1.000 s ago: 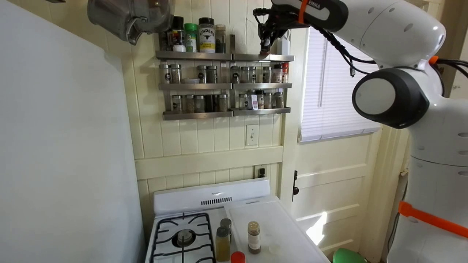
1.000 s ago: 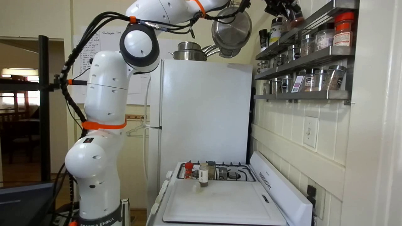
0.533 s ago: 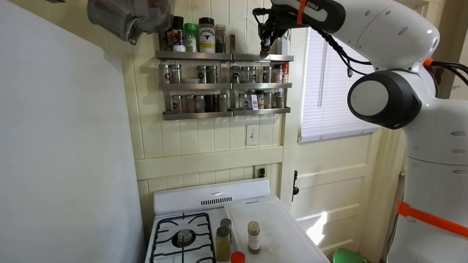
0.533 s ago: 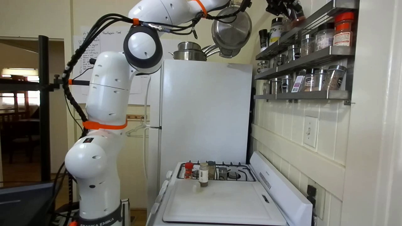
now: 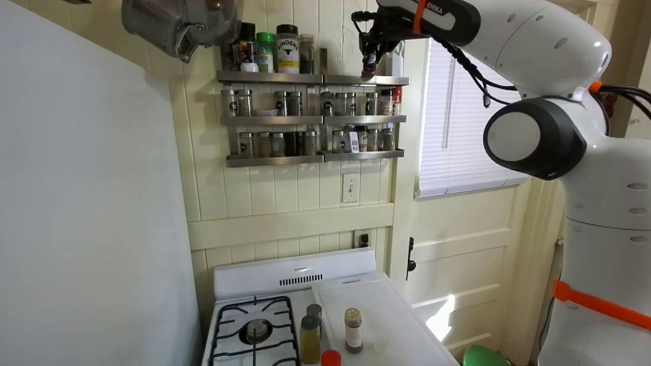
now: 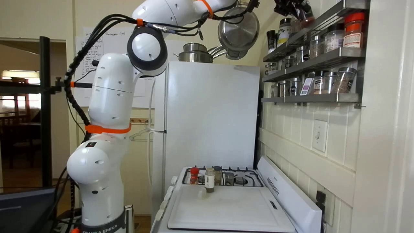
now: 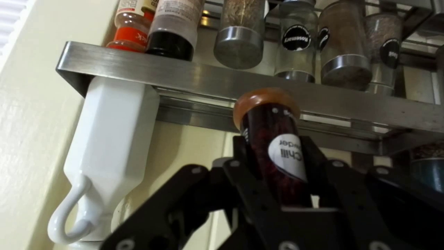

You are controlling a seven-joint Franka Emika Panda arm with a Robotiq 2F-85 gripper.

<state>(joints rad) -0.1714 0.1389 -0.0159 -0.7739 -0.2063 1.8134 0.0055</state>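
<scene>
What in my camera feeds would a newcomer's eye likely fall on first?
Probably the big white robot arm, standing beside the stove in both exterior views. Next, in the wrist view, the dark chili powder jar gripped in the end effector, near the edge of the top shelf. Then perhaps the red-capped shaker on the stove.

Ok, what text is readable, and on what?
"Chili" and a partial "Powder", on the jar between the fingers.
"Rosemary", on a clear jar.
"Basil", blurry, on another jar.
"ick", on a red-topped jar.
"KINDERS", on a tall jar.
"EMIKA", on the arm.
"FRANKA EMIKA", on the arm's base.
Too small or blurred: stove badge, wall papers, most other labels.
</scene>
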